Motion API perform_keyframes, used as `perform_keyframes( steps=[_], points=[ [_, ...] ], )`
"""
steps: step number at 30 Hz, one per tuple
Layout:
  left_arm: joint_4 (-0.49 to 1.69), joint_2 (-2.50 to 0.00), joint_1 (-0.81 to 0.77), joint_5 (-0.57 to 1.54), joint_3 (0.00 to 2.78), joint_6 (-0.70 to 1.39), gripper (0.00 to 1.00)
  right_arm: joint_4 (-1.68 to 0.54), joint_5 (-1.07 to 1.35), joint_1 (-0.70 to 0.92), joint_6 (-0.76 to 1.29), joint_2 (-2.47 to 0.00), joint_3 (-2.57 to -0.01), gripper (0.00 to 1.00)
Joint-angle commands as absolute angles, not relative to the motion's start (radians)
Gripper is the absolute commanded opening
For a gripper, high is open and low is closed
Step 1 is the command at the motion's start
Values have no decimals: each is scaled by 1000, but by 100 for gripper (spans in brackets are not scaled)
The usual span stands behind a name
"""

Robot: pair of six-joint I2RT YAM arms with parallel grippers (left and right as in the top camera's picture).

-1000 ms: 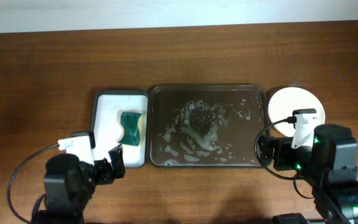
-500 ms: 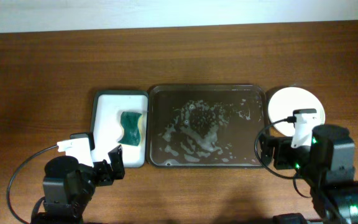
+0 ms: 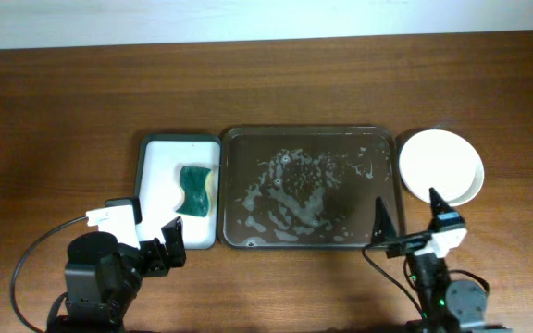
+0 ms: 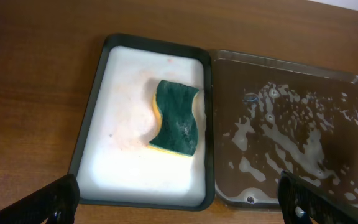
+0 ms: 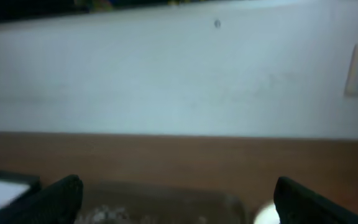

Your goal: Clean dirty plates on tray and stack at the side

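table [image 3: 81, 92]: we see dark brown wood grain, smooth, with a low sheen.
tray [image 3: 309, 130]: dark brown-grey and smooth, and it looks like plastic to us; its floor is wet and glossy under patches of white foam.
small tray [image 3: 160, 166]: smooth matt white floor, faintly pink-stained, with a black rim.
sponge [image 4: 176, 118]: rough green scouring face over soft yellow foam.
plates [image 3: 441, 165], near the table's right edge: smooth, white, softly glossy; we cannot tell ceramic from plastic.
left fingers [image 4: 51, 200], right fingers [image 5: 51, 196]: matt black.

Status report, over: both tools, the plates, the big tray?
Left tool open, empty. Right tool open, empty. Tray holds soapy water only; plates stacked on table right of it. Nothing in the way.
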State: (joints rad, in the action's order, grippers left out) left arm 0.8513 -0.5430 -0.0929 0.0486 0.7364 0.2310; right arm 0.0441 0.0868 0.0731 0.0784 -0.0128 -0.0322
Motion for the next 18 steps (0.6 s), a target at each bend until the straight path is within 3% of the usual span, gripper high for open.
perform_keyframes(
  steps=[1, 18],
  points=[
    [850, -539, -91, 56, 731, 218, 99, -78, 70, 79, 39, -3, -6, 99],
    [850, -539, -91, 56, 731, 218, 99, -72, 70, 78, 26, -4, -6, 99]
  ],
)
